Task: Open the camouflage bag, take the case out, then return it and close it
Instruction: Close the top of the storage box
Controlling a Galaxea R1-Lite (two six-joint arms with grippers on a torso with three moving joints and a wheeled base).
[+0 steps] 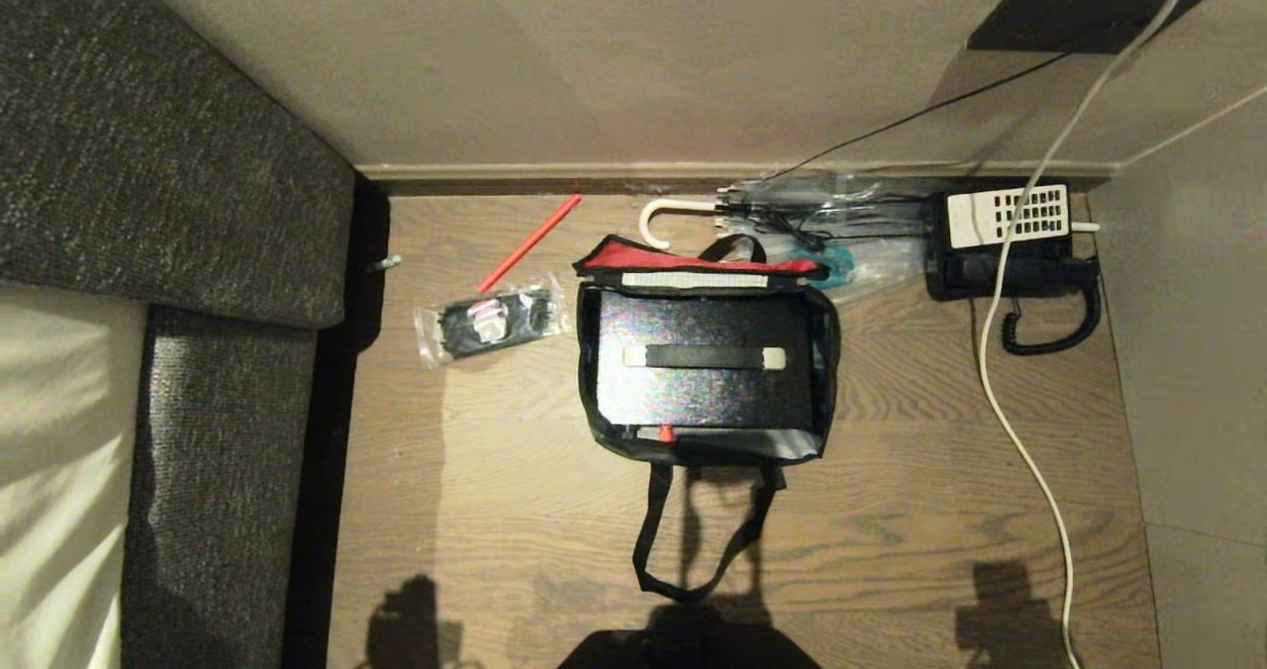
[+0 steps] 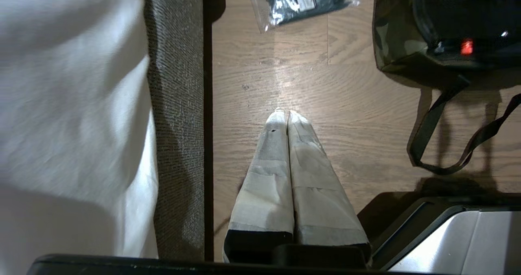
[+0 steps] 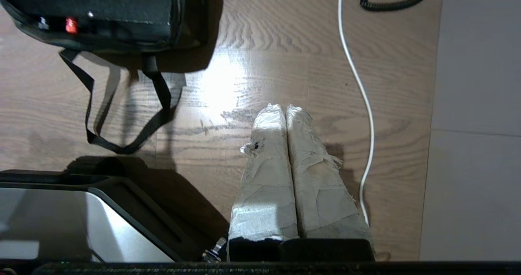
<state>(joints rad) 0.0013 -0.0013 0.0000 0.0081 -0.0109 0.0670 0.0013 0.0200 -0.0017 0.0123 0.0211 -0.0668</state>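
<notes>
The camouflage bag [image 1: 824, 352] lies open on the wooden floor in the middle of the head view, its red-lined flap [image 1: 693, 256] folded back toward the wall. Inside it rests the case [image 1: 705, 372], flat, black and speckled, with a pale-ended strap handle and a small red latch [image 1: 666, 433]. The bag's black strap [image 1: 693, 540] trails toward me. Neither arm shows in the head view. My left gripper [image 2: 284, 113] hangs shut and empty above bare floor, to the left of the bag [image 2: 392, 35]. On the bag's [image 3: 101, 43] other side my right gripper [image 3: 285, 108] hangs shut and empty.
A dark sofa [image 1: 168, 253] with a white cover runs along the left. A clear packet of black items [image 1: 485, 323] and a red stick [image 1: 530, 243] lie left of the bag. A white-handled umbrella [image 1: 782, 209], a black telephone [image 1: 1010, 243] and a white cable [image 1: 1010, 422] lie by the wall and right.
</notes>
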